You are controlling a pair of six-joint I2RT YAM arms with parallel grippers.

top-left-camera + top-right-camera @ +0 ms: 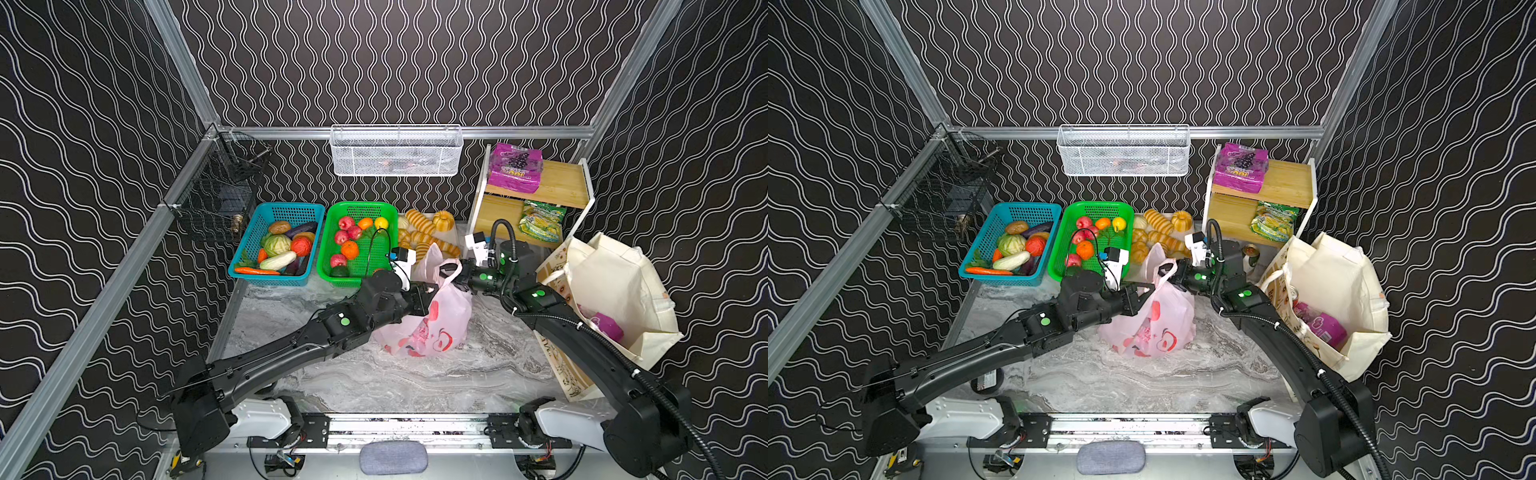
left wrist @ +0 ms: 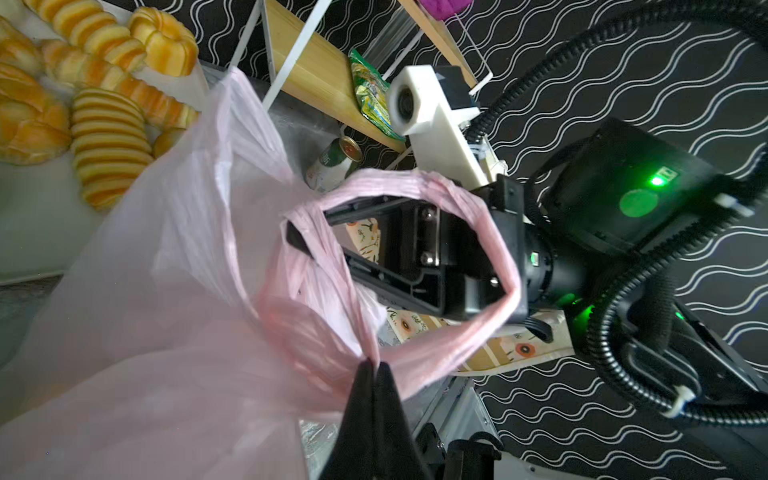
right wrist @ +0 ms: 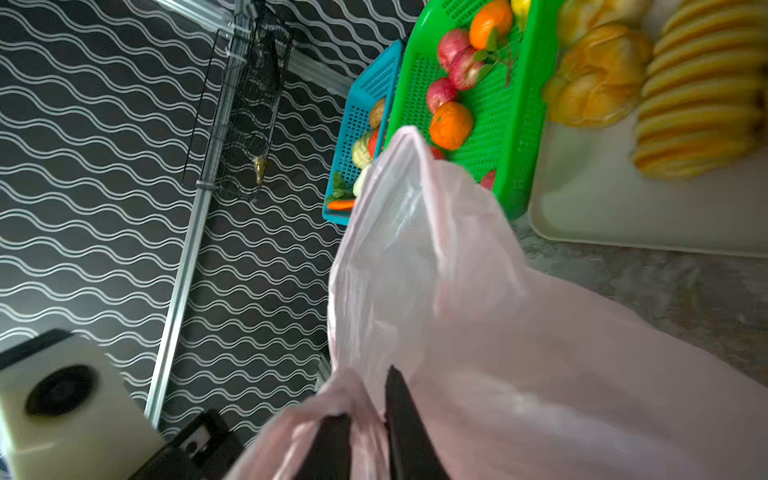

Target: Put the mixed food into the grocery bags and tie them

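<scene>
Marble tabletop [image 1: 415,374], and we are at the pink plastic bag [image 1: 436,328] standing mid-table.
Our left gripper [image 2: 371,368] is pinched tight on the bag's handle loop [image 2: 498,232]; our right gripper [image 3: 368,395] pokes through that loop, jaws narrowly parted with pink film between them. On the table's right side, the cream tote [image 1: 615,282] holds a purple packet [image 1: 606,326].

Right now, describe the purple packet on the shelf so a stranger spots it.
Find the wooden shelf at the back right in both top views. The purple packet lies on its top board. It bears dark printed grapes; the green snack bag sits a board lower.
</scene>
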